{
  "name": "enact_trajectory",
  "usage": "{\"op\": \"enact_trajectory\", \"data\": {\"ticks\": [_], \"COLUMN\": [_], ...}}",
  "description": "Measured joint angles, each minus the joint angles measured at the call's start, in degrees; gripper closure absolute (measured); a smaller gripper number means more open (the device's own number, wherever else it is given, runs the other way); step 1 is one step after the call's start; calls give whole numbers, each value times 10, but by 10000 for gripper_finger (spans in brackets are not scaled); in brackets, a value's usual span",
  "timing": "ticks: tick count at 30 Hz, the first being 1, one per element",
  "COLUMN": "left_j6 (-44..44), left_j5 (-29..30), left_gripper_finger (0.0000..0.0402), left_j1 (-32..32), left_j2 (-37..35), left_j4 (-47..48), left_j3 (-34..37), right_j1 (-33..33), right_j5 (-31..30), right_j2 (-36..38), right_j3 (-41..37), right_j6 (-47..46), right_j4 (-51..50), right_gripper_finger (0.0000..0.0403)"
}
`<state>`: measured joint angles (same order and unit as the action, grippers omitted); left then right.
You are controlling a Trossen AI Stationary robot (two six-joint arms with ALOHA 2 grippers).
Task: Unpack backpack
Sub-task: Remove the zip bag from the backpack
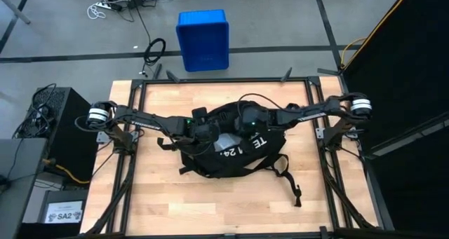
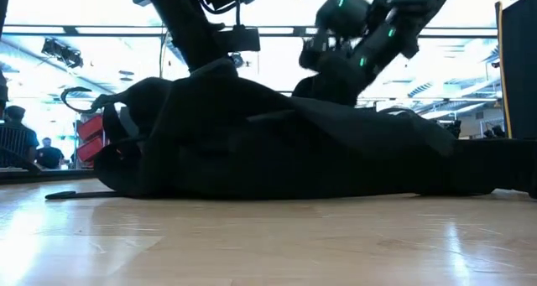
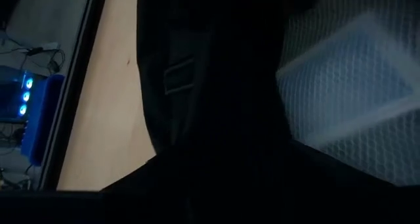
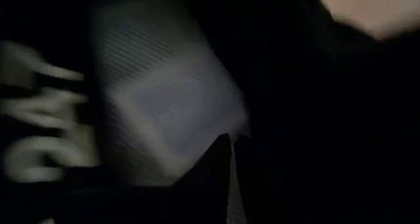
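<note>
The black backpack (image 1: 235,151) lies flat on its side in the middle of the wooden table, with white lettering (image 1: 242,149) facing up and its straps (image 1: 289,179) trailing toward the near right. Both arms reach into its open top. My left gripper (image 1: 205,134) comes in from the table's left and is buried in dark fabric. My right gripper (image 4: 230,145) comes in from the right with its fingertips together, over a pale flat object (image 4: 170,99) inside the bag. The left wrist view shows a pale box behind a mesh pocket (image 3: 354,86). My right gripper is shut inside the backpack's opening (image 1: 231,137), pointing down and toward the table's left. I cannot tell whether its fingertips touch the pale object or the fabric.
A blue plastic crate (image 1: 203,39) stands on the floor beyond the table's far edge. Bare wood (image 1: 154,197) lies to the left of and in front of the backpack. Cables and equipment sit on the floor to the left. People show in the room behind (image 2: 33,148).
</note>
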<state>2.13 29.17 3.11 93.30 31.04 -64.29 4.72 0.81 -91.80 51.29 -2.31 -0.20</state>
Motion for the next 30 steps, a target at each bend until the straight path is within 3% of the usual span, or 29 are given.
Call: {"op": "enact_trajectory", "data": {"ticks": [8, 14, 20, 26, 30], "left_j6": [11, 24, 25, 25, 25], "left_j5": [1, 2, 1, 1, 1], "left_gripper_finger": [204, 204, 204, 204, 204], "left_j1": [0, 0, 0, 0, 0], "left_j2": [0, 0, -1, -1, -1], "left_j4": [8, 7, 6, 6, 6], "left_j3": [0, 0, 0, 0, 0], "right_j1": [-37, -21, -11, -55, -87], "right_j5": [-2, -58, -44, 17, 19], "right_j2": [105, 91, 44, 43, 48], "right_j3": [2, 3, 6, 5, 4], "right_j6": [12, 33, 5, -2, -2], "right_j4": [-31, -182, -298, -306, -310], "right_gripper_finger": [402, 383, 290, 173, 106]}}
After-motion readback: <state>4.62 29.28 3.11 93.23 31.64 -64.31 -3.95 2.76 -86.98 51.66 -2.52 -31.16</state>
